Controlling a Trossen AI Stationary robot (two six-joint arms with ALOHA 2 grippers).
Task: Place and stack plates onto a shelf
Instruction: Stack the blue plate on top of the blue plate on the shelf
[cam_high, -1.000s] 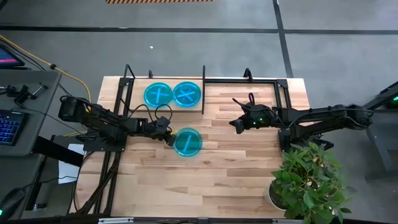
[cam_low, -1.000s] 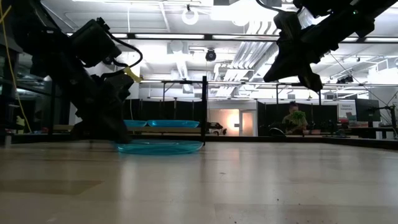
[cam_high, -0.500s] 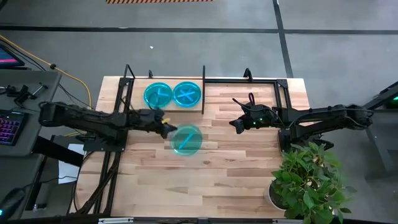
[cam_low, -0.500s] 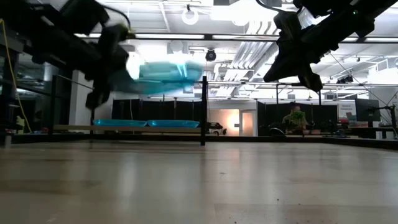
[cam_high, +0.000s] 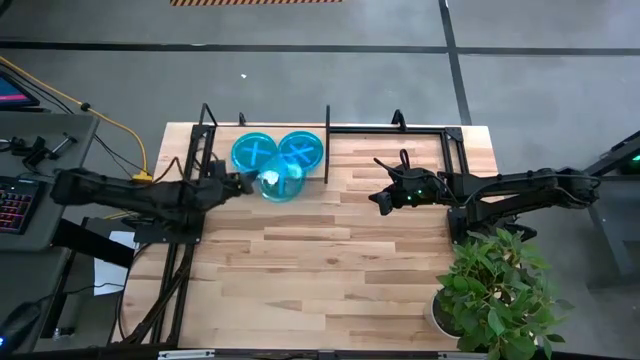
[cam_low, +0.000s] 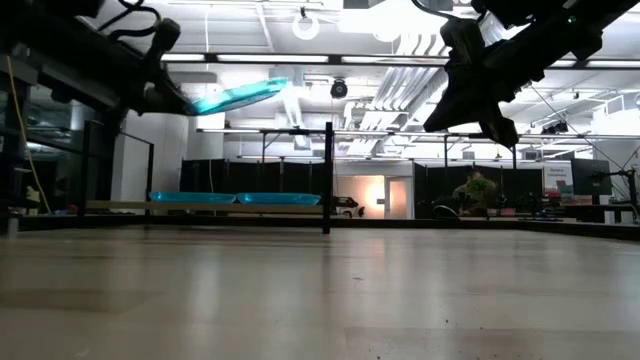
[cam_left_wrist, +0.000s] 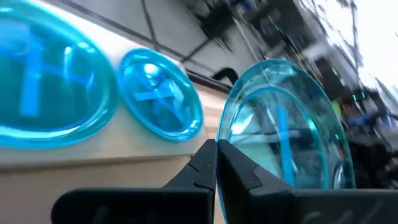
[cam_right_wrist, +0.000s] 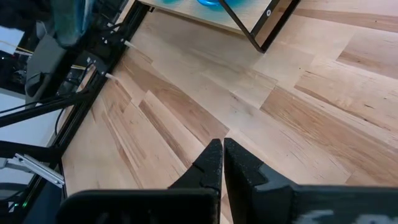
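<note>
I am carrying a plate (cam_high: 279, 183), clamped by its rim in my left end effector (cam_high: 247, 182), toward the shelf (cam_high: 340, 146) ahead; lowering onto a stack comes next.

We see a light plank-topped wooden bench (cam_high: 330, 250) carrying a flat light wooden shelf (cam_high: 225, 160) in a thin black rod frame at its far edge. Directly on the shelf board lie two small round plates of see-through cyan-blue plastic, side by side and flat: the left plate (cam_high: 250, 152) and the right plate (cam_high: 305, 148), just beside a black upright divider (cam_high: 327, 143). A leafy green potted plant (cam_high: 495, 290) stands at the bench's near right corner.
</note>
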